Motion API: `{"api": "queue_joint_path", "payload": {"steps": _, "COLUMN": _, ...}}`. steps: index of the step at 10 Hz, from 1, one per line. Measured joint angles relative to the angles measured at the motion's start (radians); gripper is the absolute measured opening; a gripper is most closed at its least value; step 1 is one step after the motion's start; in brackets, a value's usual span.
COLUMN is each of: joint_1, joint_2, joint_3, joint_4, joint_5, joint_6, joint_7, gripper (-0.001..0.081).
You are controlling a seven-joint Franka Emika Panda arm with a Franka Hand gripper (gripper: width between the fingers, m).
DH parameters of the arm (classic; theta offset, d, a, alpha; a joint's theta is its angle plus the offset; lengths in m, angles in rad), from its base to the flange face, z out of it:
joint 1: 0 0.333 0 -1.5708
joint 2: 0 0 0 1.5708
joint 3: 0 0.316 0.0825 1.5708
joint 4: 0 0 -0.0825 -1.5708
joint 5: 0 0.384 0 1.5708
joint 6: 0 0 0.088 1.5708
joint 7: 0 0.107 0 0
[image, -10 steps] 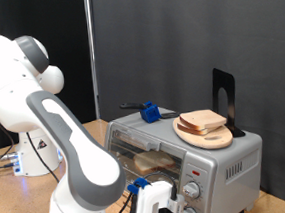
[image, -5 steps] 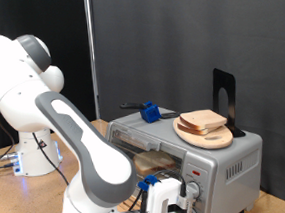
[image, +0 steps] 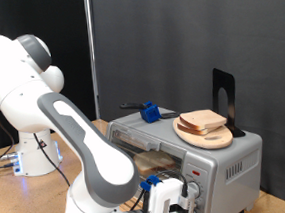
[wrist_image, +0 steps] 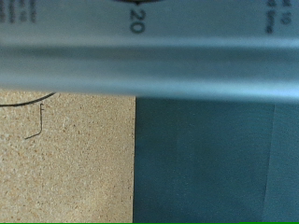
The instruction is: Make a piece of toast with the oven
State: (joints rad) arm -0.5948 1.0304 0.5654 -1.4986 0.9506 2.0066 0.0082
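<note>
Black curtains hang behind the table (image: 0, 157). At the exterior view's lower right sits the oven (image: 202, 159), a piece of toast (image: 153, 160) on its rack. At the bottom edge, the claw (image: 171, 206) is at the oven's front; whether it is clenched cannot be told. Stacked bread (image: 203, 122) tops the oven.

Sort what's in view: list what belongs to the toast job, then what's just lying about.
Belongs to the job:
- the oven, door closed
- a slice of bread on the rack inside it
- the claw, low in front of the knobs

Just lying about:
- stacked bread slices on a round wooden plate on top
- blue object
- black stand
</note>
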Motion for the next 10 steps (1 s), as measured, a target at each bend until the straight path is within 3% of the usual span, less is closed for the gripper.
{"api": "queue_joint_path", "payload": {"steps": 1, "joint_1": -0.002, "joint_2": -0.004, "joint_3": 0.004, "joint_4": -0.001, "joint_5": 0.003, "joint_6": -0.005, "joint_7": 0.0, "gripper": 0.0543}}
{"api": "queue_joint_path", "payload": {"steps": 2, "joint_1": -0.005, "joint_2": -0.011, "joint_3": 0.008, "joint_4": -0.003, "joint_5": 0.005, "joint_6": -0.008, "joint_7": 0.0, "gripper": 0.0343}}
{"api": "queue_joint_path", "payload": {"steps": 3, "joint_1": -0.007, "joint_2": -0.017, "joint_3": 0.009, "joint_4": -0.005, "joint_5": 0.006, "joint_6": -0.009, "joint_7": 0.006, "gripper": 0.0343}}
{"api": "queue_joint_path", "payload": {"steps": 4, "joint_1": -0.007, "joint_2": -0.017, "joint_3": 0.009, "joint_4": -0.006, "joint_5": 0.008, "joint_6": -0.008, "joint_7": 0.008, "gripper": 0.0214}}
{"api": "queue_joint_path", "payload": {"steps": 7, "joint_1": -0.009, "joint_2": -0.017, "joint_3": 0.011, "joint_4": -0.013, "joint_5": 0.028, "joint_6": 0.024, "joint_7": -0.024, "gripper": 0.0214}}
{"api": "queue_joint_path", "payload": {"steps": 8, "joint_1": -0.017, "joint_2": -0.017, "joint_3": 0.02, "joint_4": -0.031, "joint_5": 0.068, "joint_6": 0.056, "joint_7": -0.105, "gripper": 0.0195}}
{"api": "queue_joint_path", "payload": {"steps": 9, "joint_1": -0.035, "joint_2": -0.016, "joint_3": 0.036, "joint_4": -0.055, "joint_5": 0.107, "joint_6": 0.07, "joint_7": -0.198, "gripper": 0.01}}
{"api": "queue_joint_path", "payload": {"steps": 10, "joint_1": -0.053, "joint_2": -0.013, "joint_3": 0.051, "joint_4": -0.075, "joint_5": 0.145, "joint_6": 0.08, "joint_7": -0.284, "gripper": 0.01}}
